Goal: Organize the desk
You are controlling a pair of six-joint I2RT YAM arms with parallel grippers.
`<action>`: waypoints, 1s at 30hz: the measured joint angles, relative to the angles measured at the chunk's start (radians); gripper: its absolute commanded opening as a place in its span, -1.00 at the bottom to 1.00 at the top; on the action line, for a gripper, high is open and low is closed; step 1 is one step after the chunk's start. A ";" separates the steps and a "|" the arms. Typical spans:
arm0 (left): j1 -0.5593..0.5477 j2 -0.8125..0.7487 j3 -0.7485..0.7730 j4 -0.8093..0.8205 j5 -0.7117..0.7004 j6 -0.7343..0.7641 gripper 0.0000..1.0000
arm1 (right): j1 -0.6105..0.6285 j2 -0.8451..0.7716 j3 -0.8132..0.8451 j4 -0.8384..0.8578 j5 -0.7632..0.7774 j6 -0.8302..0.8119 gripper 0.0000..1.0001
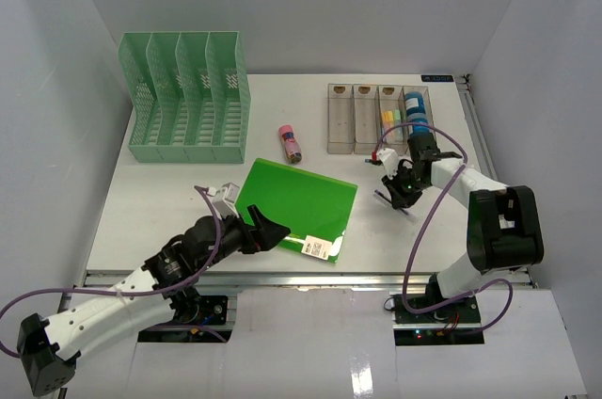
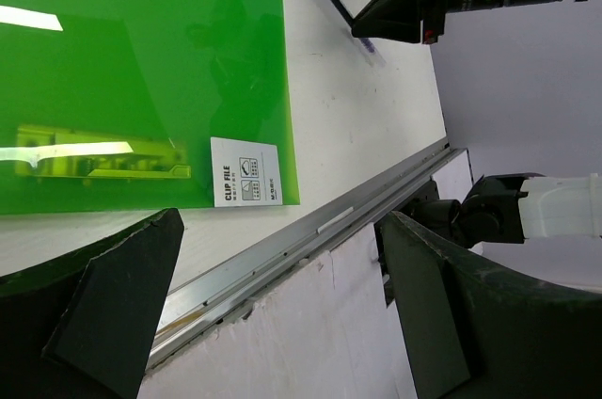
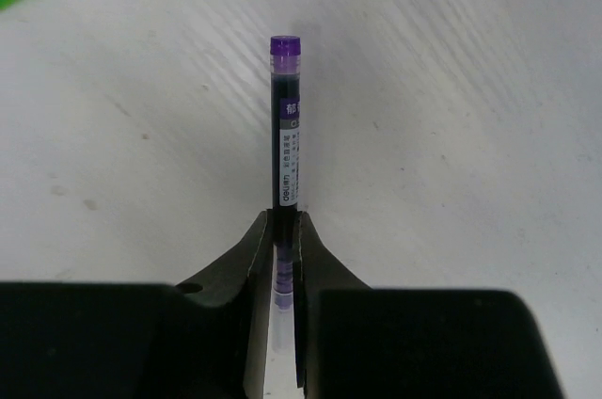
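- The white desk (image 1: 188,201) fills the grey-walled booth, a metal rail along its near edge
- A green rack (image 1: 183,98) stands upright at the desk's far left, slots facing forward
- The left gripper (image 1: 271,230) hangs over the near edge with its jaws spread to their widest and nothing between them; the wrist view shows its fingers (image 2: 113,305) framing the rail and the labelled corner of the folder
- A pink tube (image 1: 290,143) lies on its side mid-desk, between rack and tray, just beyond the folder
- A green folder (image 1: 301,197) lies flat at centre, its white "CLIP FILE" label at the near right corner
- A clear tray (image 1: 339,121) with four compartments sits at the far right; the two left ones look bare, the third holds small coloured items, the rightmost blue ones
- The right gripper (image 3: 284,230) is down in front of the tray, right of the folder, jaws clamped tight on a pen (image 3: 285,135) with a purple cap; the cap end juts out past the fingertips over bare tabletop, and whether the pen rests on the desk cannot be told
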 measured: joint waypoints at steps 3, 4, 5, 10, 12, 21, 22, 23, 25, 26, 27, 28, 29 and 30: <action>0.000 -0.005 -0.007 0.000 0.000 -0.003 0.96 | 0.001 -0.006 0.084 -0.108 -0.088 -0.006 -0.84; 0.000 -0.005 -0.008 0.002 0.000 -0.003 0.96 | 0.002 -0.007 0.132 -0.129 -0.116 -0.003 -0.84; 0.000 -0.005 -0.009 0.003 0.000 -0.003 0.96 | 0.002 -0.007 0.181 -0.150 -0.144 -0.001 -0.84; 0.000 0.005 -0.028 0.031 0.001 -0.011 0.96 | 0.003 0.031 0.477 -0.176 -0.256 0.064 -0.85; 0.000 0.018 -0.036 0.043 0.004 -0.013 0.96 | 0.004 0.083 0.592 -0.174 -0.290 0.110 -0.85; 0.000 0.084 -0.047 0.086 0.016 -0.024 0.96 | 0.006 0.437 0.926 -0.061 -0.286 0.437 -0.85; 0.000 0.089 -0.047 0.088 0.017 -0.024 0.96 | 0.006 0.466 0.943 -0.045 -0.275 0.475 -0.85; 0.000 0.092 -0.047 0.088 0.017 -0.024 0.96 | 0.006 0.490 0.954 -0.024 -0.262 0.510 -0.85; 0.000 0.095 -0.047 0.090 0.018 -0.024 0.96 | 0.006 0.527 0.963 0.019 -0.224 0.579 -0.85; 0.000 0.095 -0.047 0.089 0.019 -0.025 0.96 | 0.006 0.539 0.963 0.038 -0.202 0.607 -0.85; 0.000 0.095 -0.047 0.090 0.019 -0.025 0.96 | 0.006 0.546 0.963 0.055 -0.183 0.626 -0.84; 0.000 0.095 -0.047 0.090 0.019 -0.025 0.96 | 0.006 0.553 0.963 0.071 -0.165 0.644 -0.82; 0.000 0.094 -0.048 0.090 0.019 -0.025 0.96 | 0.006 0.558 0.963 0.087 -0.147 0.660 -0.79; 0.000 0.093 -0.048 0.090 0.019 -0.026 0.96 | 0.006 0.561 0.963 0.101 -0.132 0.673 -0.74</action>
